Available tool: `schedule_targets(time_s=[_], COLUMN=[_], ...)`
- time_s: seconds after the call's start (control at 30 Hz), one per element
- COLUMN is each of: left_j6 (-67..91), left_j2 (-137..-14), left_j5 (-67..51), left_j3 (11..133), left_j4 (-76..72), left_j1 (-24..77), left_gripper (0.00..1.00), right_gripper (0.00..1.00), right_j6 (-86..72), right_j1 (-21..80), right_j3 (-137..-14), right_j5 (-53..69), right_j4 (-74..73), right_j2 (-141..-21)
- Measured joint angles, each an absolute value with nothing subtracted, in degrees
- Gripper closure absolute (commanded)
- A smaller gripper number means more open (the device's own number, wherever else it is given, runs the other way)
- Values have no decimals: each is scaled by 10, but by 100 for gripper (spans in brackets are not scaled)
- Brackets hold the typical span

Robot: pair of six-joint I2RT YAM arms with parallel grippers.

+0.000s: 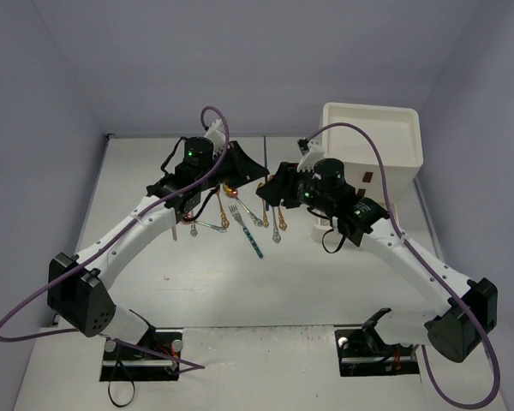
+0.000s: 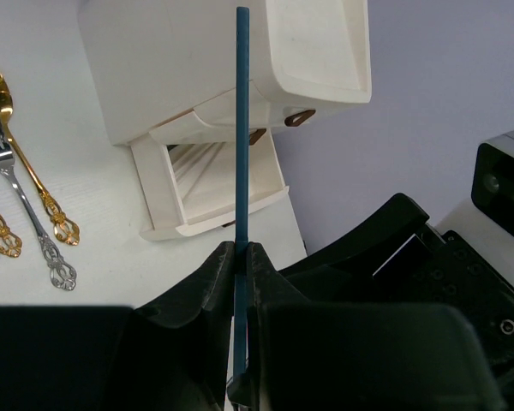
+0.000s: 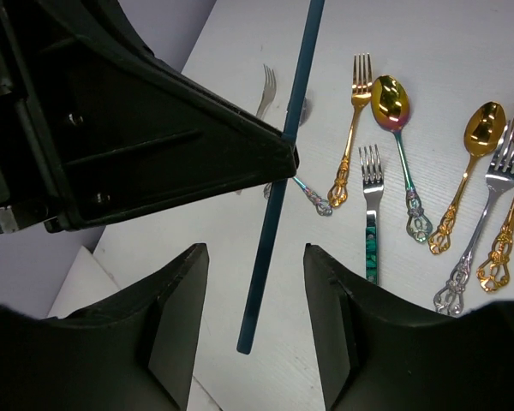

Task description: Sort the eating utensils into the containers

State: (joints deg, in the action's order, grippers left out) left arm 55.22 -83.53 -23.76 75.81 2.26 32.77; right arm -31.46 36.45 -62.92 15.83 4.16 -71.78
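**A:** What's over on the left?

**B:** The left arm stretches from its base across the bench toward the middle, with its wrist turned inward. The left pincer is clenched on a teal stick, a thin straight stem standing up out of the jaws. Its ends are both plain, so I can tell it is neither a spoon nor a fork.

**A:** And in the middle?

**B:** The loose utensils lie fanned on the bench below the two wrists. Among them are a gold fork, a gold-bowled spoon, a green-handled fork and a silver fork. None of them touches a pincer.

**A:** The right side?

**B:** The right pincer is released, jaws spread, with the teal stem's free end hanging between them and touching neither. The right arm bends at the elbow, and its wrist faces the left one closely.

**A:** Farther right?

**B:** The cabinet stands at the far right, apart from the loose utensils. Its drawer nearest the bench is pulled out, and brown handles show on the ones above.
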Motion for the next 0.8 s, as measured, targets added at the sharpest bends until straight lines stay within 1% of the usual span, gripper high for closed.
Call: schedule_targets(time_s=[0.07,0.23,0.33,0.43,0.5,0.57,0.67,0.77,0.8], left_j6=[546,530,518,505,492,474,452,430,423], left_j2=[-834,-834,-834,-833,-833,-833,-832,-828,-825], left_j5=[-239,-243,-244,-243,-239,-229,-214,-189,-181], left_j3=[758,758,758,758,760,763,764,764,764], left_j4=[22,24,26,28,33,43,65,90,99], left_j1=[330,342,349,354,357,363,372,376,377], left_gripper=[100,100,100,100,99,80,54,31,27], right_gripper=[59,73,84,98,100,100,100,100,100], right_j6=[-314,-314,-313,-315,-316,-318,-326,-340,-346], right_j1=[365,365,365,364,364,364,365,365,365], right_j3=[-629,-631,-631,-631,-630,-626,-607,-580,-572], right_j5=[154,144,140,131,121,116,109,102,99], right_j4=[42,42,42,37,29,27,31,34,36], right_j2=[-719,-719,-719,-719,-719,-717,-707,-689,-684])
